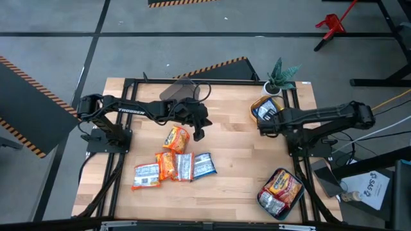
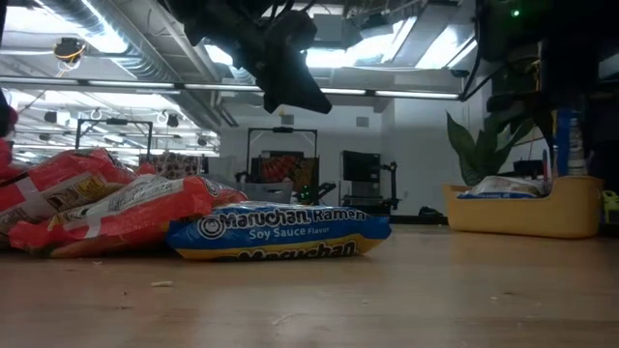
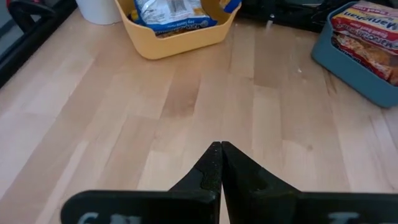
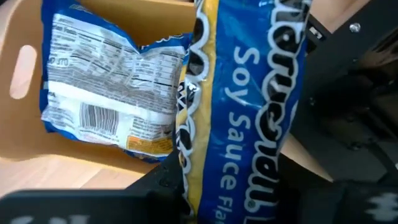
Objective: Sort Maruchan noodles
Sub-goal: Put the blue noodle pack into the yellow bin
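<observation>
The counter (image 1: pixel 231 160) is being shared by two containers and a loose group of packets. At about four o'clock a teal container (image 1: pixel 280 192) is holding red-orange Maruchan packets (image 1: pixel 282 184) on top and a white-silver one beneath; their exact number cannot be told. At about two o'clock a yellow container (image 1: pixel 258 106) is holding one blue-white packet (image 4: pixel 106 87), label side down. A second blue Soy Sauce packet (image 4: pixel 249 106) is being gripped above that yellow container by the right pincer (image 1: pixel 265 122), clenched on it. Five loose packets (image 1: pixel 173 162) are lying near the centre toward seven o'clock: two orange, two white-backed with orange edges, one blue-white. The left pincer (image 1: pixel 198 134) is being held just above the counter at about one o'clock of the group, fingers pressed together, empty.
</observation>
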{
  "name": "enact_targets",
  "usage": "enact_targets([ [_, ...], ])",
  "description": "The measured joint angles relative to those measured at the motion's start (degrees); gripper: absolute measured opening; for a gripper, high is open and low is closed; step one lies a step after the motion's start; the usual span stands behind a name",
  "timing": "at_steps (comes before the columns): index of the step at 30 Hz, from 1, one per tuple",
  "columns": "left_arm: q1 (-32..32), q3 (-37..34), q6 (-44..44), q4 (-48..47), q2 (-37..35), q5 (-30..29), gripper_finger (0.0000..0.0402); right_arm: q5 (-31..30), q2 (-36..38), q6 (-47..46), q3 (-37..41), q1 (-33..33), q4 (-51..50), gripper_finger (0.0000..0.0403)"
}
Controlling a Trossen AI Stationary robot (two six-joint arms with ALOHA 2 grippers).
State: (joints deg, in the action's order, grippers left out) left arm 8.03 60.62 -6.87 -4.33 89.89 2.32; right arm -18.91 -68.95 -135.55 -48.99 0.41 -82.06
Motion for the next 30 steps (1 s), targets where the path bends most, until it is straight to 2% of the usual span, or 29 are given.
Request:
enact_targets([
  [7, 0.12, 0.0, 0.02, 0.0, 0.0, 0.37, 0.0, 0.56, -0.82, 0.85, 0.0, -2.97, -0.41, 0.0111],
  [18, 0.78, 0.0, 1.45, -0.18, 0.0, 0.78, 0.0, 3.1, -7.0, 2.91, 0.0, -4.66, 0.71, 0.0112],
  [23, 1.94, 0.0, 1.27, -0.17, 0.0, 4.71, 0.0, 2.95, -8.26, 3.42, 0.0, -4.6, 1.28, 0.0113],
  [30, 3.55, 0.0, 0.03, -0.35, 0.0, 4.81, 0.0, 0.34, -8.24, 3.67, 0.0, -5.51, 1.51, 0.0122],
])
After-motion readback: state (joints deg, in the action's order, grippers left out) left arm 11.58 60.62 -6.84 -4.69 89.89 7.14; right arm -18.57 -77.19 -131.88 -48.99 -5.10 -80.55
